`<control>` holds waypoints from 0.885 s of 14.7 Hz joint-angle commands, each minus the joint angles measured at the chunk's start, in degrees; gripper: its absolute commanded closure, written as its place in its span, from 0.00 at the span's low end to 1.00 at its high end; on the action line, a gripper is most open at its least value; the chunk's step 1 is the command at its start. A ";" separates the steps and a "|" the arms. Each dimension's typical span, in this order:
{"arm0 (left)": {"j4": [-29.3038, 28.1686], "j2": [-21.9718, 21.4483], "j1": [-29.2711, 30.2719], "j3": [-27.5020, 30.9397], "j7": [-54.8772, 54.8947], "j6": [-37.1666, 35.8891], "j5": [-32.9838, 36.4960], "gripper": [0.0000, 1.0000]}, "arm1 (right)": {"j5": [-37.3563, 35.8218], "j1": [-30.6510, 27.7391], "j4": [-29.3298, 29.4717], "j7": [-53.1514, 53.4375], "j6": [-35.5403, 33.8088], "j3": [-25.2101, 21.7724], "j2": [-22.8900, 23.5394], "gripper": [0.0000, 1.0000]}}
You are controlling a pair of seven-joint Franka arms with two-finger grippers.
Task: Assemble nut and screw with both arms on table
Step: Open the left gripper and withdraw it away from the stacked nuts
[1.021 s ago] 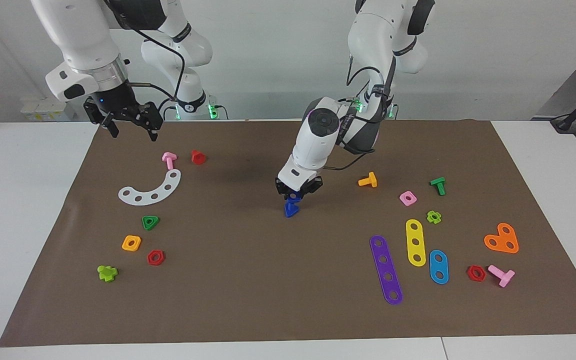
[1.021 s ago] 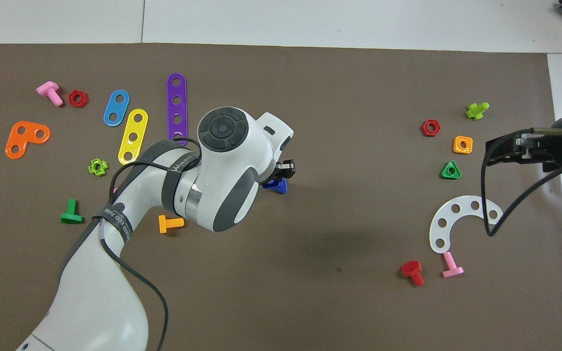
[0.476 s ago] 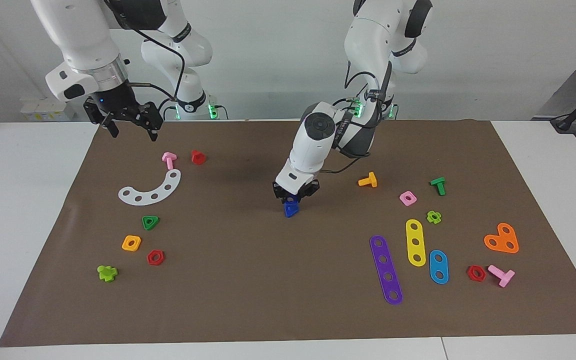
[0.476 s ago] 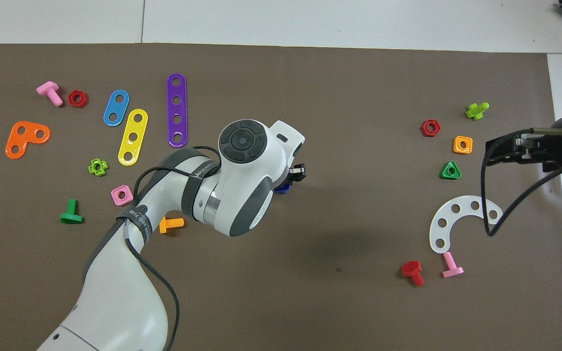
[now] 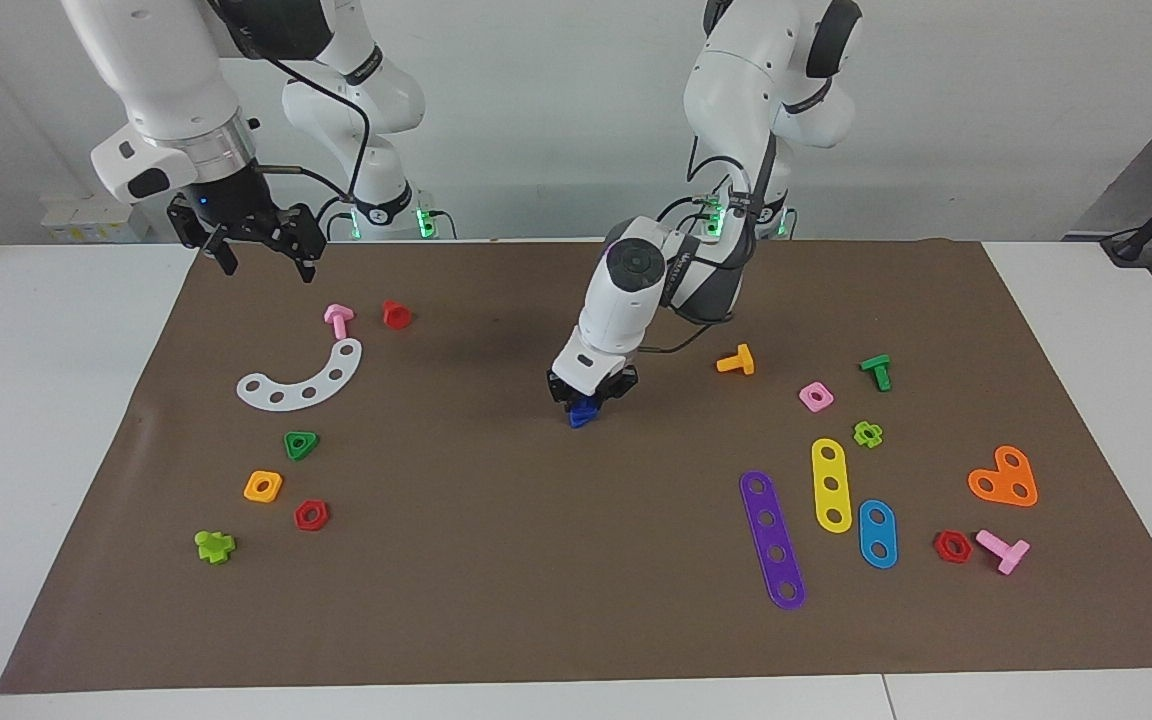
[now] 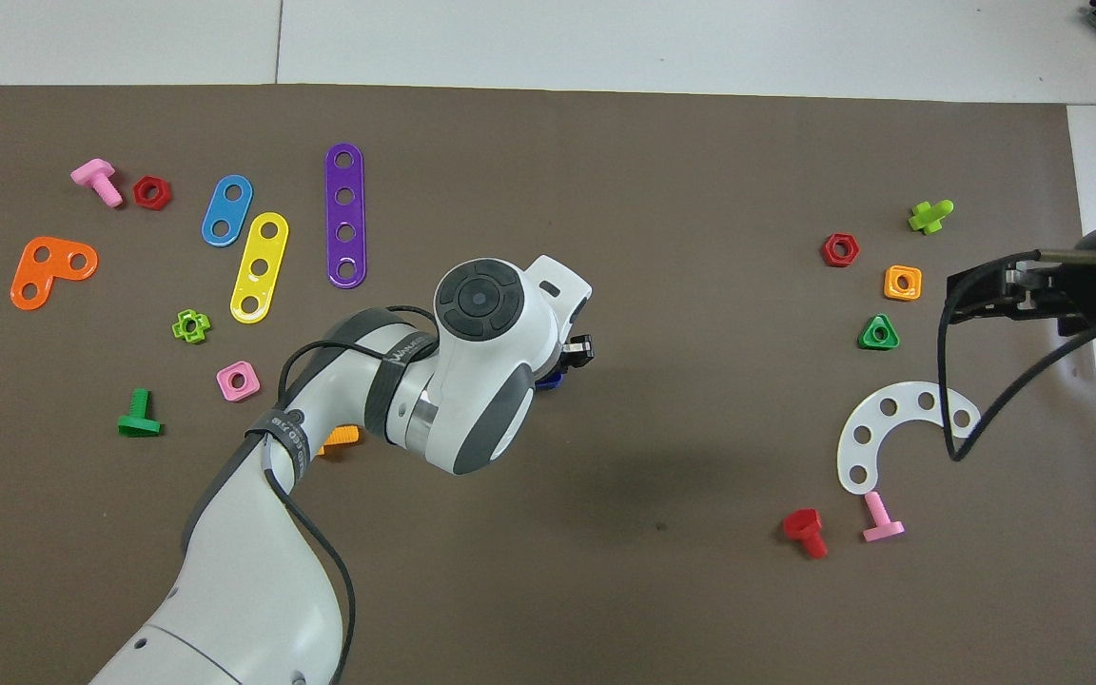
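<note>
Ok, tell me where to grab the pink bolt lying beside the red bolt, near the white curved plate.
Take the pink bolt by its shaft, coming straight down, probably with the open right claw that hangs close by. The bolt lies on its side, head toward the robots and shaft pointing at the white curved plate. Close across the shaft, since both its sides look free.

left gripper (image 5: 591,392) lower, nut (image 5: 583,411) tucked under
</note>
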 commanded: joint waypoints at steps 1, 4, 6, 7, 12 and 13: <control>-0.80 -0.39 -1.03 0.92 -0.53 2.44 1.03 0.04 | 1.13 -0.70 -0.93 -1.60 -0.31 0.21 -0.94 0.00; 1.64 -0.30 -0.06 0.92 0.09 1.57 1.12 0.00 | 1.13 -0.52 -1.02 -1.69 -3.55 0.21 -1.29 0.00; 4.72 0.92 1.51 1.01 0.18 -0.44 1.29 0.00 | 1.13 -0.43 -1.02 -1.60 -3.12 0.21 -1.29 0.00; 7.08 1.10 2.83 1.01 0.52 -3.41 1.55 0.00 | 1.13 -0.43 -1.02 -1.60 -3.12 0.21 -1.29 0.00; 13.08 -2.21 11.42 1.10 8.93 -18.27 1.91 0.00 | 1.13 -0.52 -1.02 -1.60 -3.12 0.21 -1.29 0.00; 12.91 -4.06 13.89 1.44 13.75 -21.08 1.65 0.00 | 1.13 -0.52 -1.02 -1.60 -3.12 0.21 -1.29 0.00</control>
